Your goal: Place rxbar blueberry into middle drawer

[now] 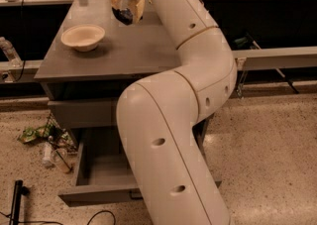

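Note:
My gripper [128, 10] hangs over the back middle of the grey cabinet top [124, 53], a little above it. It is shut on the rxbar blueberry [124, 16], a small dark blue bar showing between the pale fingers [138, 6]. The middle drawer [96, 172] is pulled open low at the front of the cabinet. Its flat grey floor and left wall show, and my white arm [168, 135] covers its right part. A bit of its black handle [132, 195] shows on the front panel.
A cream bowl [82, 36] sits on the cabinet top, left of the gripper. A closed grey drawer front [84, 112] lies above the open drawer. Litter and bottles [47, 142] lie on the floor at the left, with a black pole [16, 199] and cables near the bottom left.

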Controlling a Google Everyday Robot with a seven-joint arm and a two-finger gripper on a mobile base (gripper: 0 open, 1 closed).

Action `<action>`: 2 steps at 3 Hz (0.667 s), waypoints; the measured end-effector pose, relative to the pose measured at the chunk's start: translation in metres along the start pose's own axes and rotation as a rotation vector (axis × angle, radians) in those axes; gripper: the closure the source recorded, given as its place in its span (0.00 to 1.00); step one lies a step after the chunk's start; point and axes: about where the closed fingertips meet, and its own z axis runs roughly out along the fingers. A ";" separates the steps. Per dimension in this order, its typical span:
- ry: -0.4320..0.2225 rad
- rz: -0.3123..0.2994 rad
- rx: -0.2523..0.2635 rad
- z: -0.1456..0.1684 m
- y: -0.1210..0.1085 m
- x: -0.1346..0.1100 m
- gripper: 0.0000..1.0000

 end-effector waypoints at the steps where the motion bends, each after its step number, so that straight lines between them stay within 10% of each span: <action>1: 0.018 0.014 0.033 -0.004 -0.008 0.004 1.00; 2: 0.004 0.024 0.051 0.002 -0.013 0.001 1.00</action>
